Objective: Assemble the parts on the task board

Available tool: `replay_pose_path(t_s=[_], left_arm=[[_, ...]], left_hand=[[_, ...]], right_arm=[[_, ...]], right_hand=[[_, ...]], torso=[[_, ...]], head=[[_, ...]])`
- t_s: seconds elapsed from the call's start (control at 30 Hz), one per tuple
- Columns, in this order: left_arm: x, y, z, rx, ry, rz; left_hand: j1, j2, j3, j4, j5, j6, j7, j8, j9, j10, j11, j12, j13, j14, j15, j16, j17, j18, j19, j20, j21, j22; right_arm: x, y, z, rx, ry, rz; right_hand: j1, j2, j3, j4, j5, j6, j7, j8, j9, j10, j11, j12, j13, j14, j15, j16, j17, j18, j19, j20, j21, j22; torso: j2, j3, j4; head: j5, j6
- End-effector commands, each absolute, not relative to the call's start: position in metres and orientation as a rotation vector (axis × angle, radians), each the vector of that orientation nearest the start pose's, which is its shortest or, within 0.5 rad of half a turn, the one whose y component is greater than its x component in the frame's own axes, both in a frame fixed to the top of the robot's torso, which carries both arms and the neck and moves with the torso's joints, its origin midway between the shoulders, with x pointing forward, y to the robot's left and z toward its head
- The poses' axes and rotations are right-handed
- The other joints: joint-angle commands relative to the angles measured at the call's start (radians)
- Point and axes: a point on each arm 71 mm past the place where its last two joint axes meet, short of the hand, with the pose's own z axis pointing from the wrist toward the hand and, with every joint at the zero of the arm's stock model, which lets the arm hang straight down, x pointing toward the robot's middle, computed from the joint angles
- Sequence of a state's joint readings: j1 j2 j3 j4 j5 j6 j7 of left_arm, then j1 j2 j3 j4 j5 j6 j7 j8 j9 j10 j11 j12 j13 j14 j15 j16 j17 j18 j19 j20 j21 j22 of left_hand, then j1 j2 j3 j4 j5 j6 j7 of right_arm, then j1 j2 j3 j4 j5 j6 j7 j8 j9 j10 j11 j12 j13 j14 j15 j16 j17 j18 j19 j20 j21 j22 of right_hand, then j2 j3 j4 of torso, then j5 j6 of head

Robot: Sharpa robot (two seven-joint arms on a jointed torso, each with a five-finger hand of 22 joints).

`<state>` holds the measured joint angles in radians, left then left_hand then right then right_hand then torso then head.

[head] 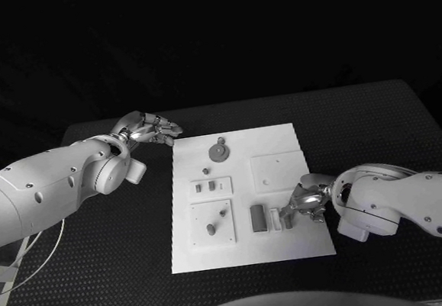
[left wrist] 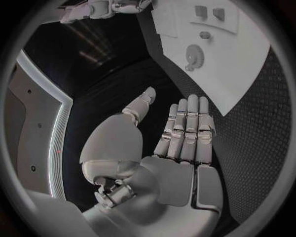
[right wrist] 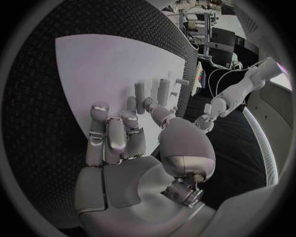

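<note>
The task board (head: 244, 200) lies as a white plate in the middle of the frame on the black table (head: 101, 247), its long side running from upper middle to lower middle. The right hand (head: 306, 201) comes in from the lower right and hovers at the board's right edge, in the lower part of the plate, its fingers reaching over the white surface toward the upright parts there; in the right wrist view the fingertips (right wrist: 98, 109) are well above the board beside those pieces, the fingers partly apart, and I cannot tell whether anything is pinched between them. Just left of that hand stand three narrow parts side by side: a dark block (head: 258, 219), a pale slim tray and a dark slim piece at the fingertips. The left hand (head: 149, 130) hovers at the upper left of the frame, off the board, just beyond its upper left corner, fingers held close together, holding nothing; the left wrist view shows its palm (left wrist: 179, 168) flat and bare over the table. Nearest to it on the board lies one round disc part (head: 218, 152) with a small stem. Below that sit one small raised plate (head: 210, 187) carrying two little pegs, one larger raised plate (head: 212, 223) at the lower left bearing two small pieces, and one plain square plate (head: 279, 169) at the right.
</note>
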<state>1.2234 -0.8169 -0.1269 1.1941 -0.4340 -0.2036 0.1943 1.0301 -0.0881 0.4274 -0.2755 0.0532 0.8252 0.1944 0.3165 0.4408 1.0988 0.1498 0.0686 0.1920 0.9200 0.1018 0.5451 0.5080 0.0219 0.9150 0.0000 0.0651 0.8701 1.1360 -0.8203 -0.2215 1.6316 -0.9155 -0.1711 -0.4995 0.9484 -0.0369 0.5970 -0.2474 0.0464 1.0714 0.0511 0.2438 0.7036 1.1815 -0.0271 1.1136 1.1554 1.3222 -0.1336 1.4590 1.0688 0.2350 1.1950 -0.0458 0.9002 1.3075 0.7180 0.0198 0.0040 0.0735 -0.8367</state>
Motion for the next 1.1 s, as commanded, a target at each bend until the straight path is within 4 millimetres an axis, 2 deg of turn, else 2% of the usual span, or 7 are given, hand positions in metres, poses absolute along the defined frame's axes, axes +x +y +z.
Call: replay_pose_path(t_s=[0.03,0.6,1.1], left_arm=[[0.530,0.292,-0.221,-0.799,1.708,-1.061],[0.530,0.292,-0.221,-0.799,1.709,-1.062],[0.529,0.292,-0.221,-0.799,1.710,-1.062]], left_hand=[[-0.007,0.000,-0.004,0.000,-0.001,-0.008,-0.002,0.004,-0.001,-0.003,0.003,0.001,-0.002,0.006,0.001,-0.007,0.002,-0.003,-0.002,0.004,0.006,-0.001],[-0.007,0.000,-0.005,-0.001,-0.001,-0.008,-0.002,0.004,-0.001,-0.004,0.003,0.001,-0.002,0.006,0.002,-0.008,0.003,-0.003,-0.002,0.004,0.006,-0.001],[-0.008,0.001,-0.005,-0.001,-0.001,-0.008,-0.002,0.004,-0.002,-0.004,0.003,0.001,-0.002,0.006,0.002,-0.009,0.004,-0.003,-0.002,0.004,0.006,-0.002]], right_arm=[[0.407,-0.181,-0.299,0.452,2.385,0.566],[0.407,-0.171,-0.296,0.431,2.356,0.618],[0.411,-0.167,-0.302,0.394,2.400,0.587]], right_hand=[[0.033,0.034,0.055,-0.047,0.003,-0.020,0.028,0.003,-0.001,0.007,-0.004,0.000,-0.001,0.005,0.000,0.003,-0.002,0.027,0.008,-0.001,0.005,0.017],[0.033,0.034,0.058,-0.047,0.003,-0.020,0.028,0.003,-0.001,0.008,-0.004,0.000,-0.001,0.005,0.000,0.002,-0.003,0.027,0.008,-0.001,0.005,0.016],[0.030,0.034,0.060,-0.047,0.003,-0.021,0.029,0.002,-0.001,0.007,-0.004,-0.001,-0.002,0.004,0.000,0.001,-0.007,0.027,0.008,-0.001,0.005,0.016]], torso=[[0.000,0.0001,0.0003],[0.000,0.0005,-0.0004],[0.000,-0.0009,0.0002]], head=[[-0.002,0.002],[0.000,0.000],[0.002,-0.002]])
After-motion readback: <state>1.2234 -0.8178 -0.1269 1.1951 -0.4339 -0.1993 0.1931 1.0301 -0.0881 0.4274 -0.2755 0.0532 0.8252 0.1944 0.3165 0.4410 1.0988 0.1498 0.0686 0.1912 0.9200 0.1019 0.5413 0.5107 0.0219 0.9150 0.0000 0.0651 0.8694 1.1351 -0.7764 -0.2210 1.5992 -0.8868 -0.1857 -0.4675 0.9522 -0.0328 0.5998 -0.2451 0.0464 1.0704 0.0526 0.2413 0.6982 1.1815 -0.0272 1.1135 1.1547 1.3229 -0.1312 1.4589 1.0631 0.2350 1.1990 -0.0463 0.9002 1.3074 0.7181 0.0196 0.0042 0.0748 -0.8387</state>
